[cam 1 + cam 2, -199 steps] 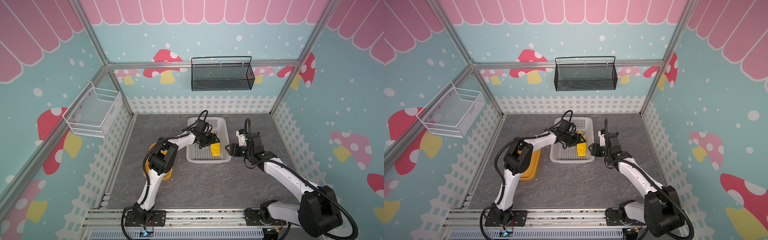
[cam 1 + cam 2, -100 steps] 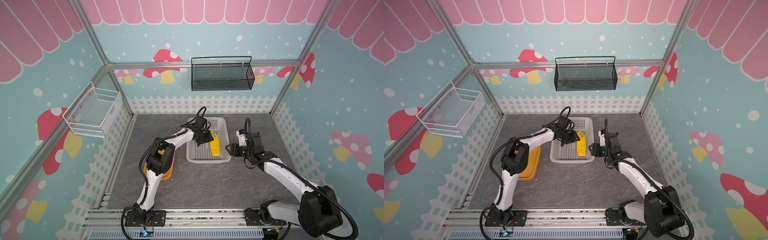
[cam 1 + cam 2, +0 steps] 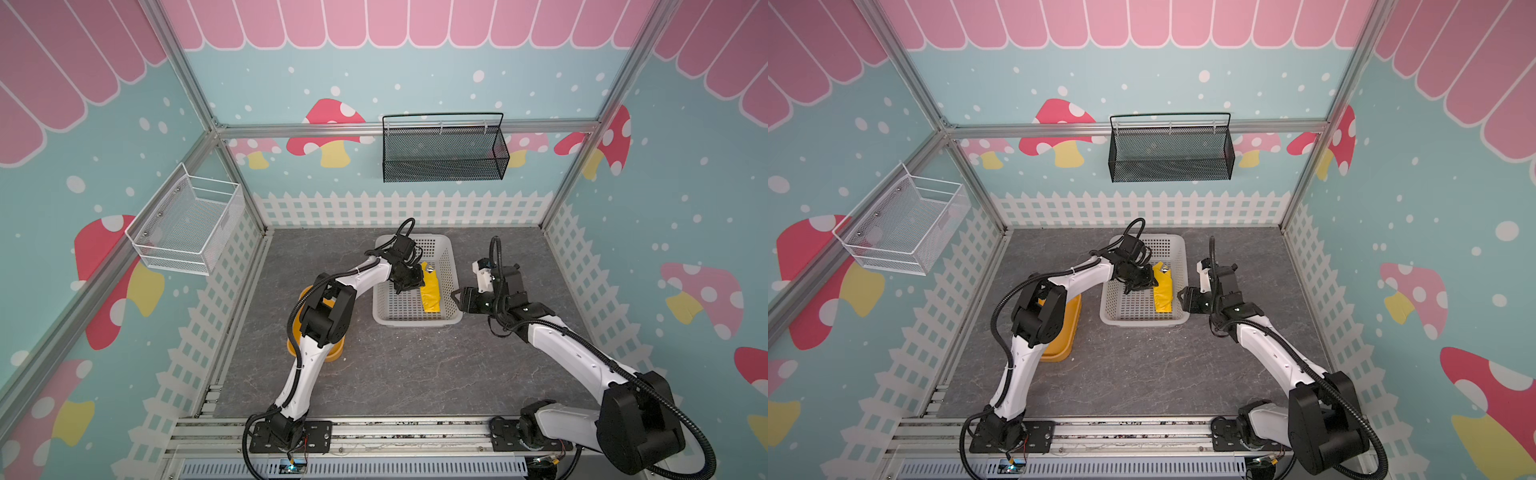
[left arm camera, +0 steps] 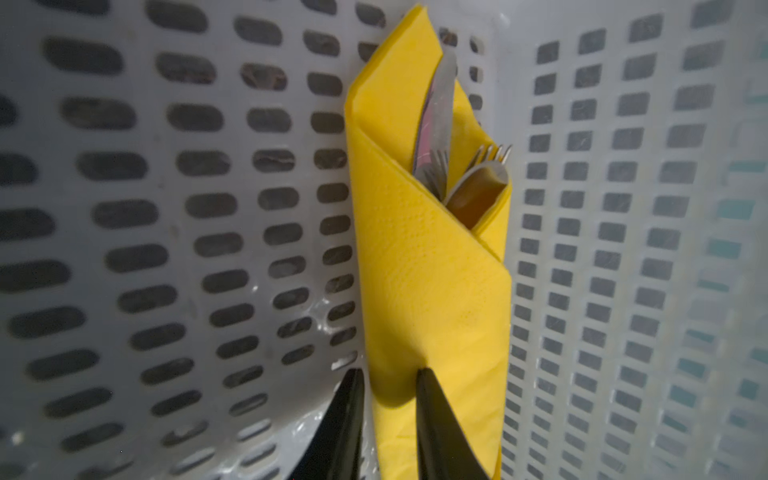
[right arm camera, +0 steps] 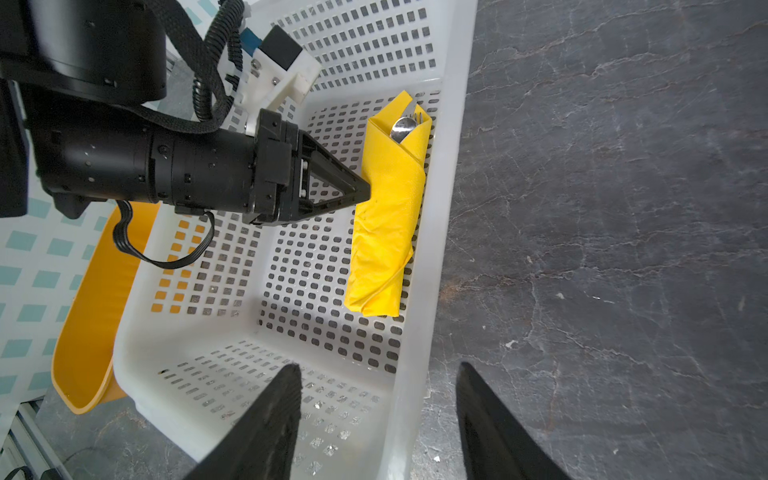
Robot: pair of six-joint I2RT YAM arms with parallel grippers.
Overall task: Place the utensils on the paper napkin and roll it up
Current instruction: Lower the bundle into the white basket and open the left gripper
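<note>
Lying rolled against the right wall of the white basket (image 3: 417,321), the paper napkin (image 3: 430,291) already wrapped the utensils (image 4: 432,124), whose knife, fork and spoon tips poked from its far, open end. The left pincer (image 4: 386,374) was clamped on a fold along the roll's inner edge, probably to keep the wrap from springing loose or to shift it. The right pincer (image 5: 378,368) hovered with its jaws apart and empty, just outside the basket's near right corner, seemingly waiting. The basket stood toward the back edge of the table (image 3: 415,374), with an orange tray (image 3: 1059,332) to its left. No label or writing was readable anywhere.
</note>
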